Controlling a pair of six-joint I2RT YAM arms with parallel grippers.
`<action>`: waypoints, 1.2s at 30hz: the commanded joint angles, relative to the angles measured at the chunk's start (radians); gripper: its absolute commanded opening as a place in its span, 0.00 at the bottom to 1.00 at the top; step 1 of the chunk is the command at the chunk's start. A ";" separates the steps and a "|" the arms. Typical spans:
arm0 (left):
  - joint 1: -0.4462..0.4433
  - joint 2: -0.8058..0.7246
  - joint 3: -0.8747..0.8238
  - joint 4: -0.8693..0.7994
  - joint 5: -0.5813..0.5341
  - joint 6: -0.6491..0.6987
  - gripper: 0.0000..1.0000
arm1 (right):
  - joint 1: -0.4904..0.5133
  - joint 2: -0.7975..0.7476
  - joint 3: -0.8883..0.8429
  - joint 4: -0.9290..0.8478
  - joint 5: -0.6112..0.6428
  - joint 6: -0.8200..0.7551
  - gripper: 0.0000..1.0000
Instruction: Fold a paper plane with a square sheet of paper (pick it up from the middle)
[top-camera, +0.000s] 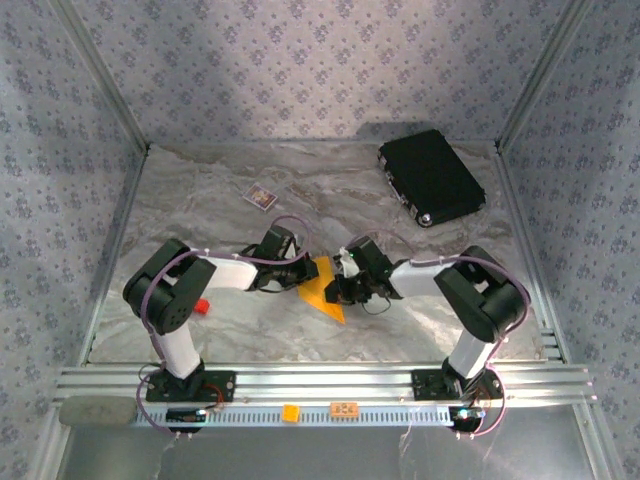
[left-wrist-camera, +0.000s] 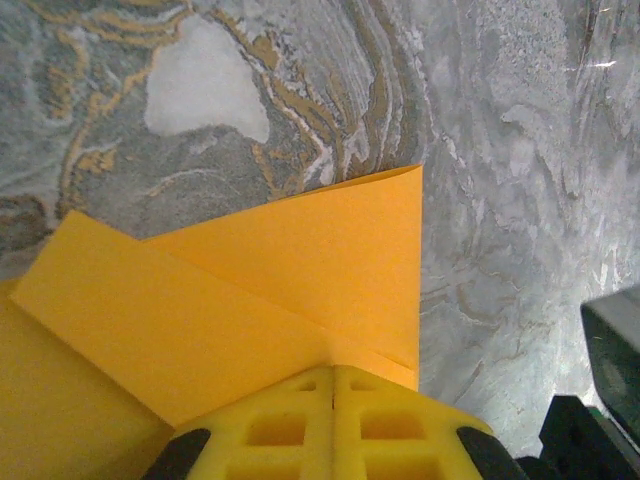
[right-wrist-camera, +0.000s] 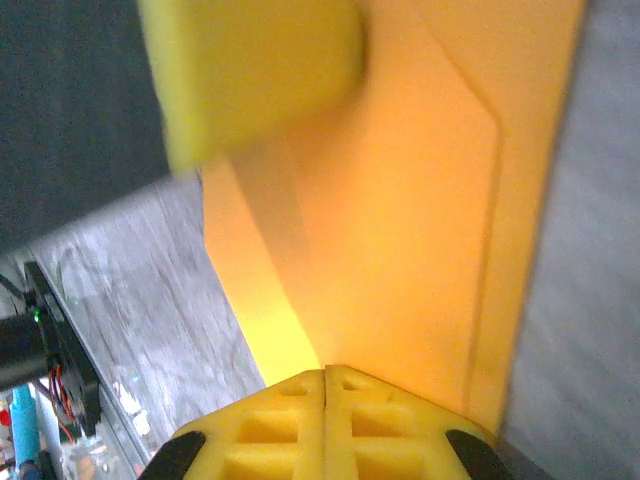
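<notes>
The square sheet of paper, already folded into a smaller creased shape with overlapping flaps and one point aimed at the near edge, sits a little nearer than the middle of the grey marbled worktop. Both arms meet over it.

The left tool has its yellow pads pressed together at the paper's left side, and the right tool is likewise closed at its right side. I cannot tell whether either pinches a layer.

From the right wrist, one blurred yellow finger of the left tool crowds in over the paper.

A black case lies in the far right corner, a small card towards the far edge, and a red block beside the left arm. All three are well apart from the paper.
</notes>
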 joint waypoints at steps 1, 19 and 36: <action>0.011 0.032 -0.030 -0.055 -0.051 -0.001 0.05 | 0.018 -0.050 -0.094 -0.080 -0.014 0.015 0.01; 0.012 0.031 -0.040 -0.041 -0.054 -0.021 0.04 | 0.057 -0.319 -0.284 -0.152 0.064 0.093 0.01; 0.017 -0.014 -0.066 -0.023 -0.069 -0.075 0.05 | 0.045 -0.399 -0.193 -0.217 0.102 0.233 0.34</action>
